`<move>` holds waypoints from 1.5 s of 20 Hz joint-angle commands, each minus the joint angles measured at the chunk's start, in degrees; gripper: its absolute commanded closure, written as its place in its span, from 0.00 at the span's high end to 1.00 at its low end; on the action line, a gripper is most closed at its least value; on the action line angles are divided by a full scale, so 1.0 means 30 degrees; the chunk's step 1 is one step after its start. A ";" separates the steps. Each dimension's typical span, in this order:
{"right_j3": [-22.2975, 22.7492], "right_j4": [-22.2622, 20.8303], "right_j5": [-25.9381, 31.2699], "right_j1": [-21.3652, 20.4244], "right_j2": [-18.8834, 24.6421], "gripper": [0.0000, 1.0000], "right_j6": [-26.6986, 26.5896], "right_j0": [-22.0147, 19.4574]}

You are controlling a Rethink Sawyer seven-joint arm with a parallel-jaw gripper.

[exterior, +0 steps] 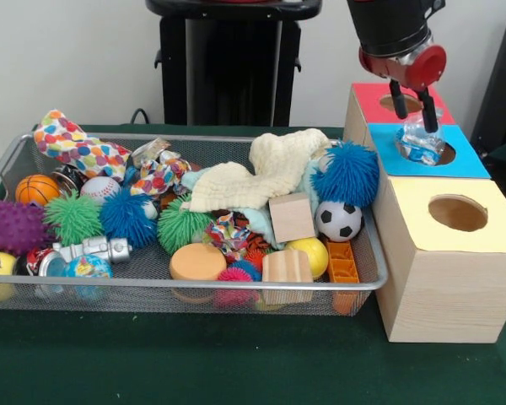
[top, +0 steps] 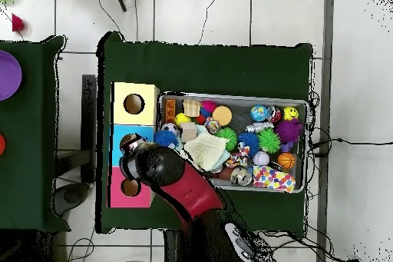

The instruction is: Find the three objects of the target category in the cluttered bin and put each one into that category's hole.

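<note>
The wire mesh bin (exterior: 17,156) holds many toys: spiky balls, a soccer ball (exterior: 338,221), wooden blocks, cloths and a small orange ball. It also shows in the overhead view (top: 308,124). My gripper (exterior: 413,118) hangs over the blue-topped box (exterior: 388,148), open above a crumpled clear plastic piece (exterior: 417,145) that sits at the left edge of that box's hole. In the overhead view the arm (top: 165,170) covers part of the blue box's hole.
Three wooden boxes stand in a row right of the bin: red top (exterior: 371,101) farthest, blue in the middle, yellow top (exterior: 422,219) nearest, each with a round hole. The robot's black pedestal (exterior: 228,59) stands behind the bin.
</note>
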 commanded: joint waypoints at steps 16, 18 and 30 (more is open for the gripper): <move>-0.1898 -0.0457 0.0470 0.1069 -0.2378 0.00 0.4542 0.1427; -0.2022 -0.0568 0.0993 0.1110 -0.2496 0.00 0.4693 0.1572; -0.1307 0.0943 0.1485 0.1163 -0.1858 0.00 0.5025 0.1362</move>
